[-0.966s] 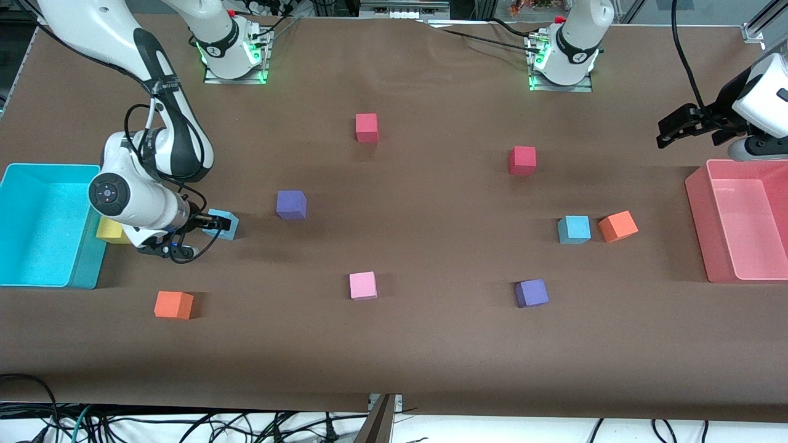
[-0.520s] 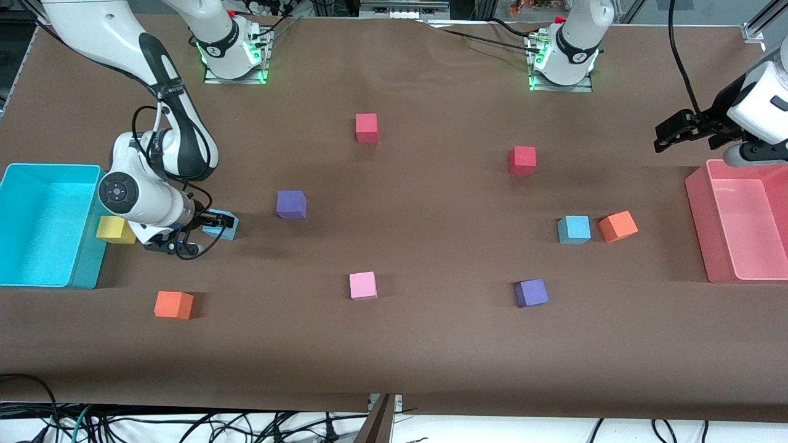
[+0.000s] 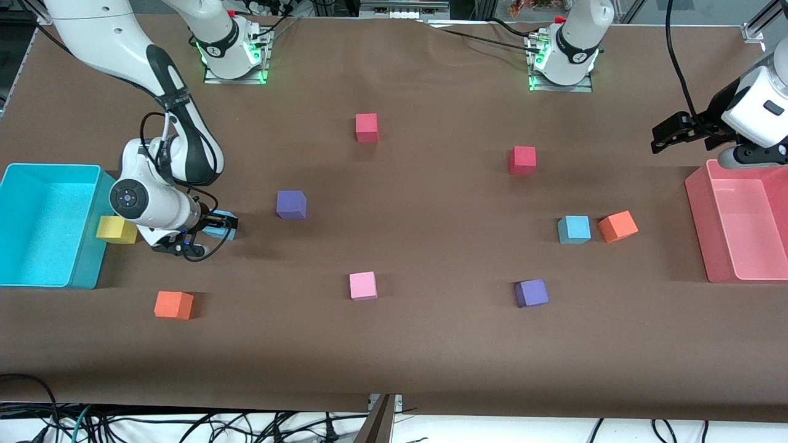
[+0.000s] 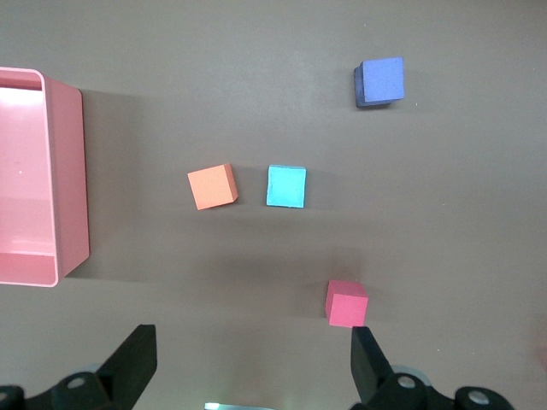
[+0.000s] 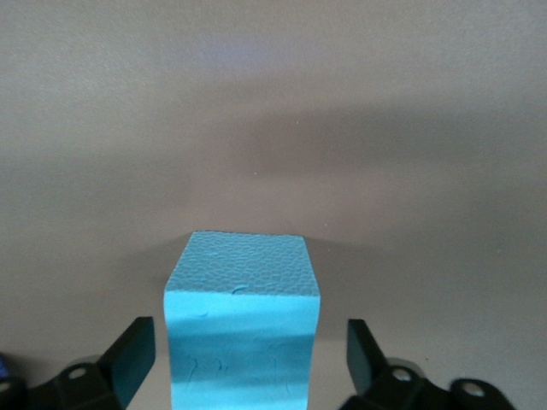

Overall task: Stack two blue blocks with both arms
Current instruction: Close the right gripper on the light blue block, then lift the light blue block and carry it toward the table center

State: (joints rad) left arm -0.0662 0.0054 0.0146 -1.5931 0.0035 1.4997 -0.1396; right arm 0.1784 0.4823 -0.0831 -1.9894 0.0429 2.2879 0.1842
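Note:
One blue block [image 3: 226, 220] lies near the right arm's end of the table, beside a yellow cube. My right gripper [image 3: 215, 227] is down around it. In the right wrist view the block [image 5: 244, 316] stands between the two black fingers [image 5: 132, 354] with a gap on each side, so the right gripper [image 5: 248, 363] is open. The other blue block [image 3: 574, 229] [image 4: 285, 185] sits beside an orange cube toward the left arm's end. My left gripper [image 3: 659, 138] [image 4: 252, 359] hangs open and holds nothing, in the air by the pink bin.
A cyan bin [image 3: 87, 261] and a yellow cube [image 3: 114, 229] flank the right hand. A pink bin [image 3: 695, 203] stands at the left arm's end. Orange [image 3: 173, 304] [image 3: 617, 226], purple [image 3: 291, 204] [image 3: 531, 293], pink [image 3: 362, 285] and red [image 3: 366, 127] [image 3: 522, 160] cubes are scattered about.
My right hand has slid further onto the blue block, covering more of it. My left gripper has barely moved. No block has moved.

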